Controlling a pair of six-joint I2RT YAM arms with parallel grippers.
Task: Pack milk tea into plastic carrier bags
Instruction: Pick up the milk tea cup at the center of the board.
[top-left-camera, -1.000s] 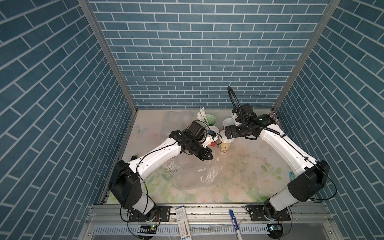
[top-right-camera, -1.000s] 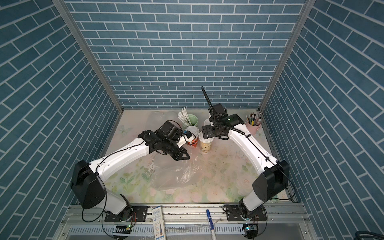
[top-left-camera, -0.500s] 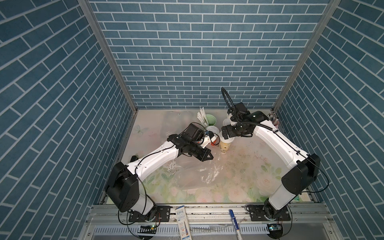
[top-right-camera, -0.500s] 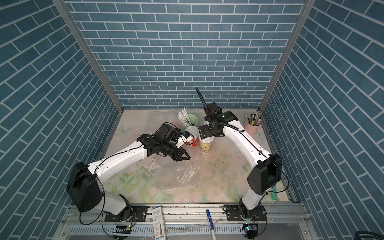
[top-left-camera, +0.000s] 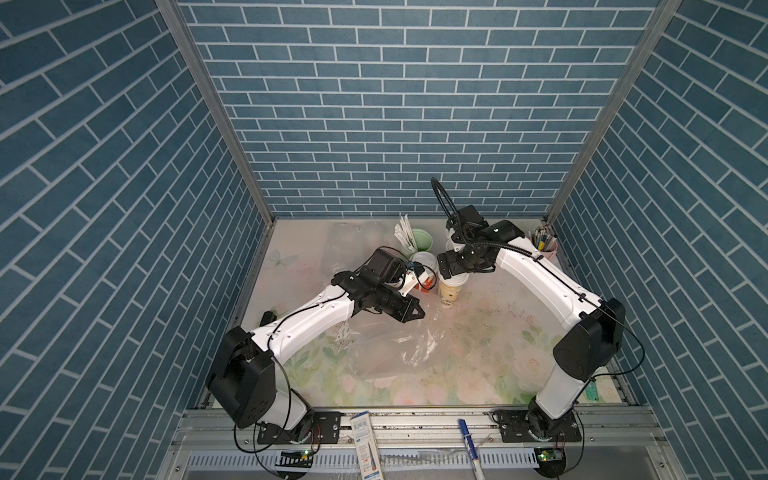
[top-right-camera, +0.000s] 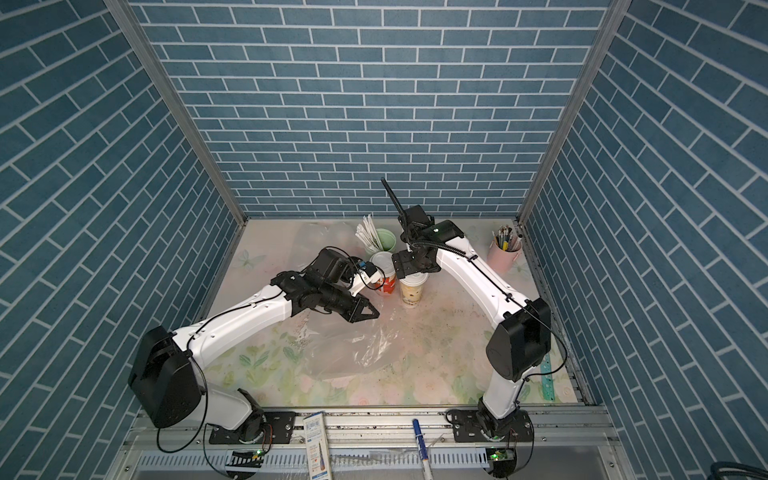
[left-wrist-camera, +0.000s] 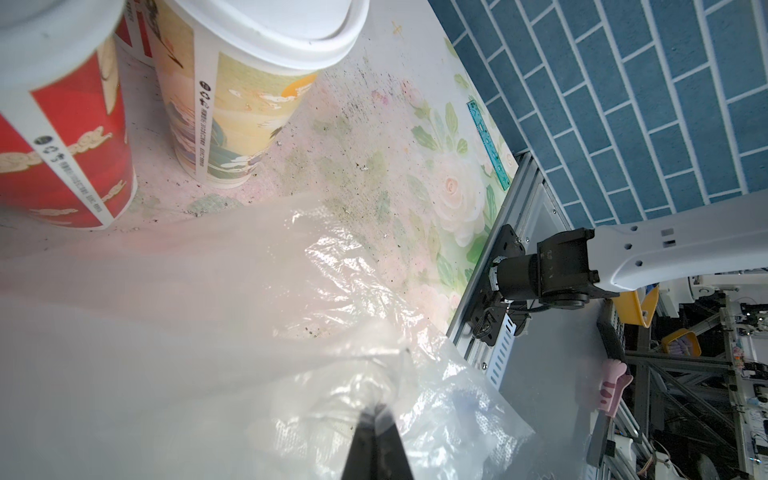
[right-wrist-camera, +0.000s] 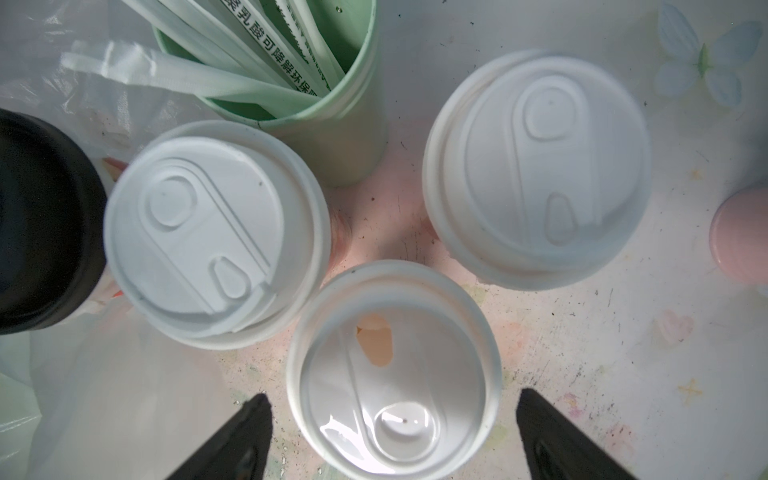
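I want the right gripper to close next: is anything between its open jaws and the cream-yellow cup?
Nothing visible. The right gripper straddles the lid of the cream-yellow cup; the neighbouring white-lidded cups stand outside the gap.

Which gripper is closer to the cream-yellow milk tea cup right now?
Right. The right gripper hangs right over the cream-yellow cup with jaws open. The left gripper sits off to the cup's left, apart from it, shut on the plastic bag.

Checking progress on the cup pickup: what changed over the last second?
The right pincer swung to its left and now stands open astride the cream-yellow cup. The left pincer stayed shut on the plastic bag; everything else stayed put.
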